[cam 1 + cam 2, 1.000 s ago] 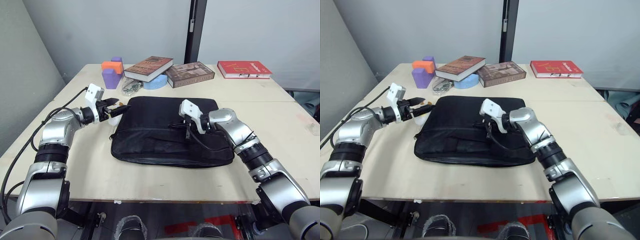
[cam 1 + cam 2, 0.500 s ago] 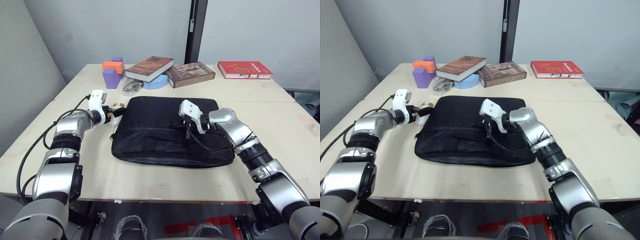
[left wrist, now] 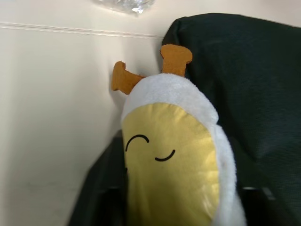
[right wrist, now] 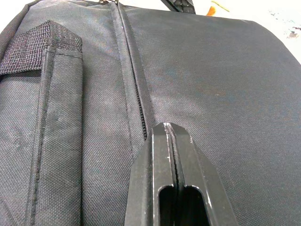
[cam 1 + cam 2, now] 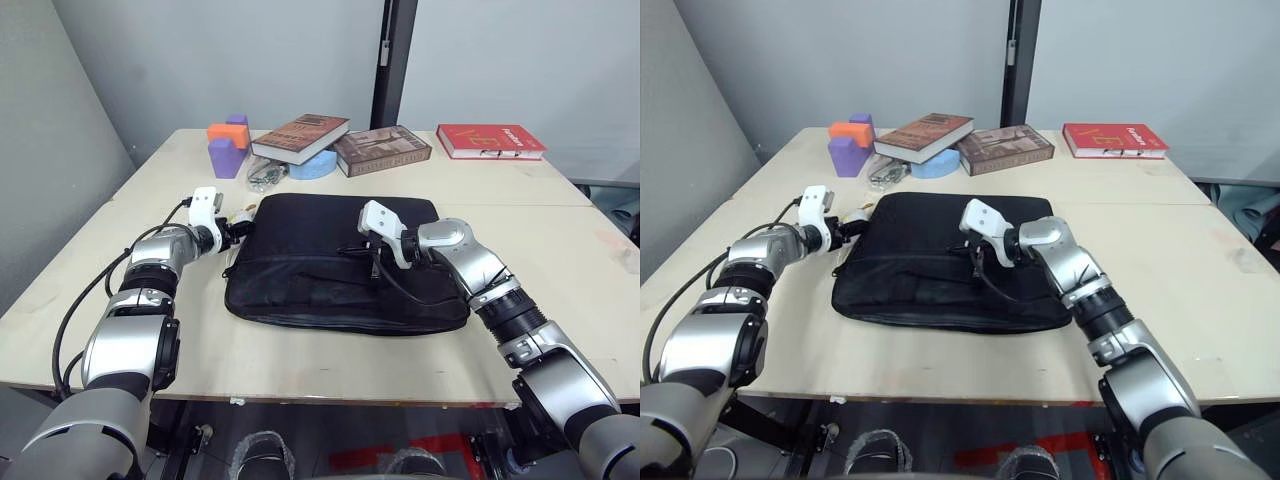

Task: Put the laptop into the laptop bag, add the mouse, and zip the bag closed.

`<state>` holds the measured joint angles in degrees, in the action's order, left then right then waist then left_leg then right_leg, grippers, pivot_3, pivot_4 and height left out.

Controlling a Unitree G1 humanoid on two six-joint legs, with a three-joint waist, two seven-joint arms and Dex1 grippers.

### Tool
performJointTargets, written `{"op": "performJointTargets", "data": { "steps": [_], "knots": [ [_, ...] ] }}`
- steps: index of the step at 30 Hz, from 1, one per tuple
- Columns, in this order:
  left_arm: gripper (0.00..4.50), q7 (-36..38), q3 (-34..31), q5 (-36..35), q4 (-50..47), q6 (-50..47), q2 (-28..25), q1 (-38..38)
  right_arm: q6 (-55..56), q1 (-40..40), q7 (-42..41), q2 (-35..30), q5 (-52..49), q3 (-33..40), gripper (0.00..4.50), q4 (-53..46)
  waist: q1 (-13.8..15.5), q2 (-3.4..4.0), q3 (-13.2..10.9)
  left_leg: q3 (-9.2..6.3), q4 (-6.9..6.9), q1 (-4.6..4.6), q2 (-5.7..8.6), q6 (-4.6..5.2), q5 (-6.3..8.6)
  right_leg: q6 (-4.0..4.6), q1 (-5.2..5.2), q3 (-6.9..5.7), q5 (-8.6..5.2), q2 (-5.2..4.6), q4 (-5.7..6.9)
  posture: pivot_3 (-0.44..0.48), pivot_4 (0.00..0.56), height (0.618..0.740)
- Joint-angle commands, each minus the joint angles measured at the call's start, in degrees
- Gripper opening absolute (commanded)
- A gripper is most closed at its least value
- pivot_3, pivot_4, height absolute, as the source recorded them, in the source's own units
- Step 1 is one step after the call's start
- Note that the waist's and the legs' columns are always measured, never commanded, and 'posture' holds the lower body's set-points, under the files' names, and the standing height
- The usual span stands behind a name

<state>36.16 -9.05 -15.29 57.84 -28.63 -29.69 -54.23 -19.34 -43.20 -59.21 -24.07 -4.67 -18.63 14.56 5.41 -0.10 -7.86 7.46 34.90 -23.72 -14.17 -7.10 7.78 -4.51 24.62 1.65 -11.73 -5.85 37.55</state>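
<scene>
Zipping step in hand: right gripper pressed closed on laptop bag; left gripper holding plush toy beside bag; next, move the toy away from the bag

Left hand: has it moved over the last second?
Yes. The left hand has drawn in toward the bag, and now sits at the bag's far-left corner, with the plush toy between its fingers. The right hand rests on the bag.
</scene>
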Motion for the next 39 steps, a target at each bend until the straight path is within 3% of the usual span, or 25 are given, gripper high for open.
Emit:
{"op": "performJointTargets", "data": {
  "steps": [1,3,10,18,28,39],
  "knots": [
    [0.61,0.13,-2.15,-0.64,-3.03,-2.7,-3.07,1.15,-1.42,1.61,-0.17,-1.16,1.9,-1.02,0.0,1.62,-0.16,0.01,-0.01,0.0,-0.02,-0.01,0.0,0.0,0.0,0.0,0.0,0.0,0.0,0.0,-0.03,0.0,0.15,0.725],
    [0.03,0.9,-4.2,-2.68,-7.12,-4.97,-4.17,2.6,-1.35,1.7,-0.3,-1.21,1.96,-1.13,0.0,1.74,-0.28,0.01,-0.01,0.03,-0.11,-0.04,0.0,-0.02,0.0,0.0,0.03,0.0,0.0,0.01,-0.15,0.0,0.15,0.725],
    [0.03,8.69,-10.79,-16.18,-35.12,-20.1,-7.18,15.95,-1.19,1.43,-0.55,-1.19,1.89,-0.53,0.0,2.61,-0.23,0.0,-0.01,0.04,-0.68,-0.17,0.0,-0.11,-0.02,0.05,0.13,-0.18,-0.03,0.01,-0.59,0.0,0.15,0.725],
    [0.03,14.18,-14.41,-24.69,-50.23,-27.2,-11.3,27.86,-0.66,1.0,-0.36,-0.64,2.2,-0.51,0.0,3.79,-0.27,0.0,-0.01,0.07,-0.75,-0.13,-0.01,-0.11,-0.02,0.07,0.22,-0.16,-0.04,0.01,-0.49,0.0,0.15,0.725],
    [0.03,25.88,-17.75,-29.03,-51.12,-27.24,-19.6,40.29,0.28,-0.1,1.14,1.23,2.4,-0.12,0.0,6.13,-1.12,-0.02,-0.01,0.08,-0.95,-0.08,-0.03,-0.12,-0.01,0.06,0.3,-0.12,-0.05,0.1,-0.54,0.0,0.15,0.725],
    [0.03,25.61,-24.24,-34.06,-57.85,-29.41,-19.35,54.39,0.58,0.43,0.16,2.36,2.34,-1.45,0.0,6.44,-2.37,-0.06,0.01,0.14,-1.06,-0.1,-0.03,-0.13,0.0,0.06,0.29,-0.1,-0.06,0.12,-0.8,0.0,0.15,0.725]
  ]
}}
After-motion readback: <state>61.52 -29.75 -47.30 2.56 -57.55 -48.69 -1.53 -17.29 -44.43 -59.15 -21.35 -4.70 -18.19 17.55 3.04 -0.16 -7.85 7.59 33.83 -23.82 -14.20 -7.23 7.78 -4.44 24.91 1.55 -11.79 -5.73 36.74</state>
